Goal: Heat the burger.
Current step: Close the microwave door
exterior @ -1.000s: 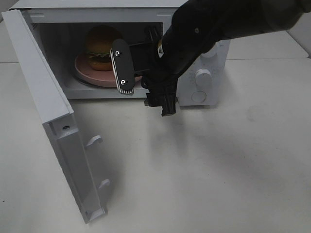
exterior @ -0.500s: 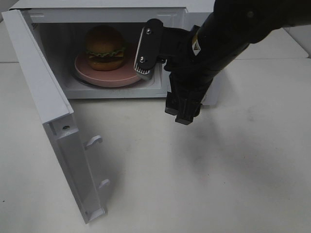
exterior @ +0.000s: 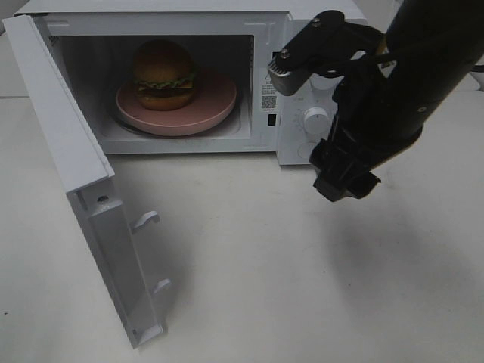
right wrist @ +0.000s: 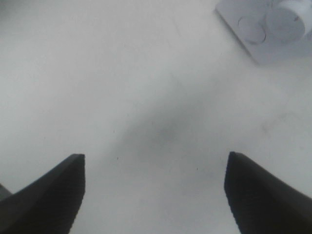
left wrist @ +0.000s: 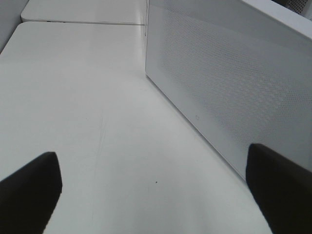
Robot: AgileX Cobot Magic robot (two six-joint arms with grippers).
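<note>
White microwave (exterior: 166, 6) on a pale counter (exterior: 249, 272), door (exterior: 68, 144) swung fully open at the microwave's left side. Inside the microwave, on a round pink plate (exterior: 215, 102): the burger (exterior: 162, 73), upright, bun on top, toward the left of the cavity, touched by nothing.

Just changed: right tool (right wrist: 154, 158), a second ago at the microwave's mouth in front of the plate, half a second ago at the microwave's mouth, now fully outside. Raised in front of the microwave's control panel and its dials (exterior: 315, 119). Jaws spread wide, nothing between them. Below it in the right wrist view, only bare counter and a corner of the microwave's panel.

Left tool (left wrist: 151, 158) likewise spread wide and empty, high over the counter next to a white perforated panel of the microwave. Unclear whether side wall or open door. Absent from the overhead view.

Meaning for the task: loading apparently done, burger and plate left in place, the microwave's mouth clear of the arm. Probably remaining: swinging the door shut, then turning a dial on the microwave's front. No heating possible with the door open. Door well out from the microwave, likely needing a push on its outer face.
</note>
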